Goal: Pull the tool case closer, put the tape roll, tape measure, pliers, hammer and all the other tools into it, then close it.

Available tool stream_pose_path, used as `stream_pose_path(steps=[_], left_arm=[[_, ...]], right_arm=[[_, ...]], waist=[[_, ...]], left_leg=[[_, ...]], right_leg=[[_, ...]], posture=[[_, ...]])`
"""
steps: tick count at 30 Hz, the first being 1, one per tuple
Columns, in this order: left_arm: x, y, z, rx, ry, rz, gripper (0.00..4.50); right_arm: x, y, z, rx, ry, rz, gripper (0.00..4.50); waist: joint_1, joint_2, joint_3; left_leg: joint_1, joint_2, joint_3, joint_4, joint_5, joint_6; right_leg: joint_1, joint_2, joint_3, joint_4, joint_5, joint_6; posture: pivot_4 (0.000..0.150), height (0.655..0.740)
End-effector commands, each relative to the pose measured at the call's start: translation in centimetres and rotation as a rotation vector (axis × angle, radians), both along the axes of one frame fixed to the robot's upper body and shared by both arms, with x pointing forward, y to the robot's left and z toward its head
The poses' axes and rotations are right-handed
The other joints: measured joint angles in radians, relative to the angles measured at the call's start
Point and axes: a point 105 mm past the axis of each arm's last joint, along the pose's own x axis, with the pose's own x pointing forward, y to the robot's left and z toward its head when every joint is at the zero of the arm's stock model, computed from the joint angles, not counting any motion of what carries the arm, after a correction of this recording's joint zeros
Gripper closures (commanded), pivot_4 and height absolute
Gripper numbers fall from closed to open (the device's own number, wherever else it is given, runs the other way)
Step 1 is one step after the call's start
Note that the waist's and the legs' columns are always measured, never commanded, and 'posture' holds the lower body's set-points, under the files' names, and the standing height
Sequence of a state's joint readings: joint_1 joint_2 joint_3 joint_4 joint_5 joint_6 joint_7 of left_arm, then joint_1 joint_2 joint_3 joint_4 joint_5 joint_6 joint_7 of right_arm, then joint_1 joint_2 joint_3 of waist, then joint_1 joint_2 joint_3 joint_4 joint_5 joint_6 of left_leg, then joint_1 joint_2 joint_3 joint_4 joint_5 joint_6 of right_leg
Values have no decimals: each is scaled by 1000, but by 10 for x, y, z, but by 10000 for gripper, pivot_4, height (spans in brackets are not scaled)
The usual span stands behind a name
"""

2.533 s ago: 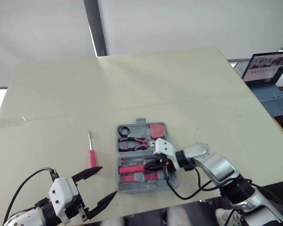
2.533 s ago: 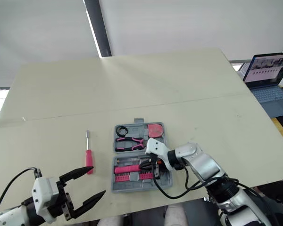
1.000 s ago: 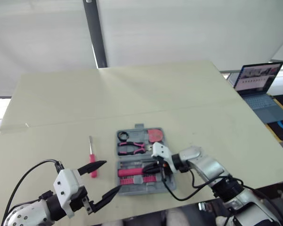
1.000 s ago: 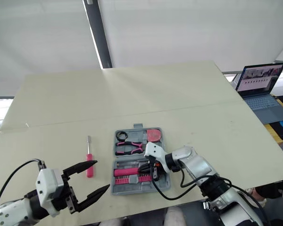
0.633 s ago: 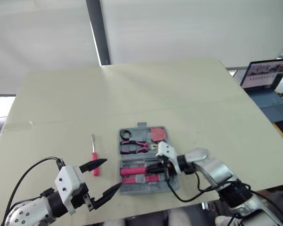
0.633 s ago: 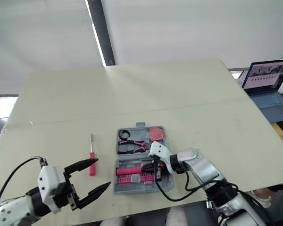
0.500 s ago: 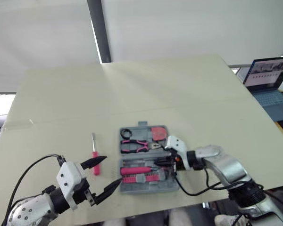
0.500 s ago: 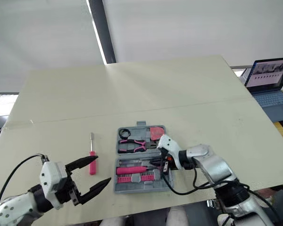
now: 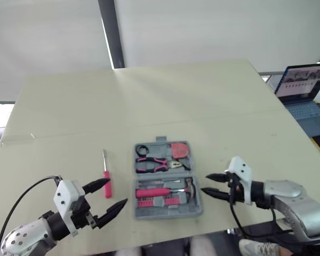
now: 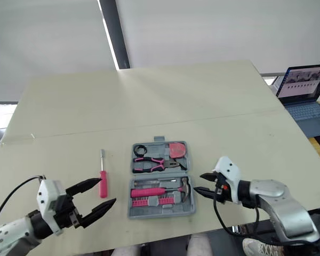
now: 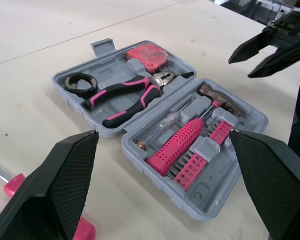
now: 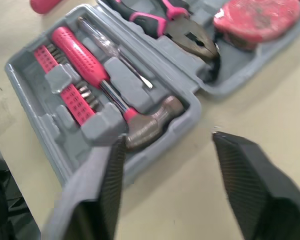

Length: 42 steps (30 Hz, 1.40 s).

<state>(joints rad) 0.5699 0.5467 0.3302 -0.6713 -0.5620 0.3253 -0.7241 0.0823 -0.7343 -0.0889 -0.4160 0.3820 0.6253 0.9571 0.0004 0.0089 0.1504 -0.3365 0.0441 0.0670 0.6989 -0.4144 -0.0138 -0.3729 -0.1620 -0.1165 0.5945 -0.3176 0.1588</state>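
Now that the right jaws have drawn back open beside the case [image 9: 168, 215], leaving the hammer [image 9: 190, 184] inside, the screwdriver [image 9: 106, 184] lying left of it seems next for the open left jaws.

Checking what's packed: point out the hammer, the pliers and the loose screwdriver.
hammer [image 12: 152, 122], right wrist view, metal head.
pliers [image 11: 121, 89], left wrist view, upper handle.
screwdriver [image 9: 107, 186], left eye view, pink handle.
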Motion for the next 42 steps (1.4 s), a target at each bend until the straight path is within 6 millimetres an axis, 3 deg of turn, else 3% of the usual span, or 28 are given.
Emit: stream_pose_path(steps=[1,6,11,15,21,25,30,31,39,42], left_arm=[[-6,2,-3,8,-22,-20,0],[-16,17,-12,52,-42,33,0],[-29,24,-18,55,-25,73,0],[-26,21,-18,51,-46,71,0],[-20,17,-17,44,-76,56,0],[-19,16,-17,44,-81,47,0],[-18,12,-16,44,-84,35,0],[-17,12,-16,43,-85,33,0],[-16,7,-14,38,-90,20,0],[-15,5,-14,36,-92,19,0]], right_arm=[[-8,-10,12,24,-43,-5,409],[-21,-27,7,6,1,-61,409],[-13,-45,2,8,49,-192,409],[-7,-54,0,59,70,-244,409],[-10,-57,-3,57,69,-213,409],[-11,-55,-2,68,67,-205,409],[-13,-55,-2,69,66,-208,409],[-13,-54,-2,71,68,-208,409],[-14,-52,-1,89,85,-191,409],[-14,-51,-1,101,90,-186,409]], waist=[[0,-1,0],[1,-2,2],[1,-4,3],[7,-4,4],[12,1,7],[-2,9,12],[-1,12,14],[3,11,15],[23,12,16],[10,17,19]], left_leg=[[0,0,0,0,0,0],[0,0,0,0,0,0],[0,0,0,0,0,1],[0,0,0,1,0,1],[-1,0,-4,1,0,1],[-1,-4,-31,0,0,3],[-5,-14,-53,0,4,4],[1,-15,-52,0,4,4],[-5,-14,-44,0,6,3],[-8,-23,-68,-5,12,6]], right_leg=[[0,0,0,0,0,0],[0,0,0,0,0,0],[0,0,1,0,0,0],[0,0,1,0,0,0],[5,-1,-3,-1,0,0],[33,-6,-30,-13,0,0],[43,-16,-49,-13,0,0],[42,-16,-48,-12,0,0],[37,-15,-41,-14,0,0],[57,-25,-70,-25,1,3]], posture=[[1500,7373],[1500,7373],[1500,7373],[1500,7373],[1500,7373],[1500,7373],[1500,7373],[1500,7373],[1500,7373],[1500,7373]])
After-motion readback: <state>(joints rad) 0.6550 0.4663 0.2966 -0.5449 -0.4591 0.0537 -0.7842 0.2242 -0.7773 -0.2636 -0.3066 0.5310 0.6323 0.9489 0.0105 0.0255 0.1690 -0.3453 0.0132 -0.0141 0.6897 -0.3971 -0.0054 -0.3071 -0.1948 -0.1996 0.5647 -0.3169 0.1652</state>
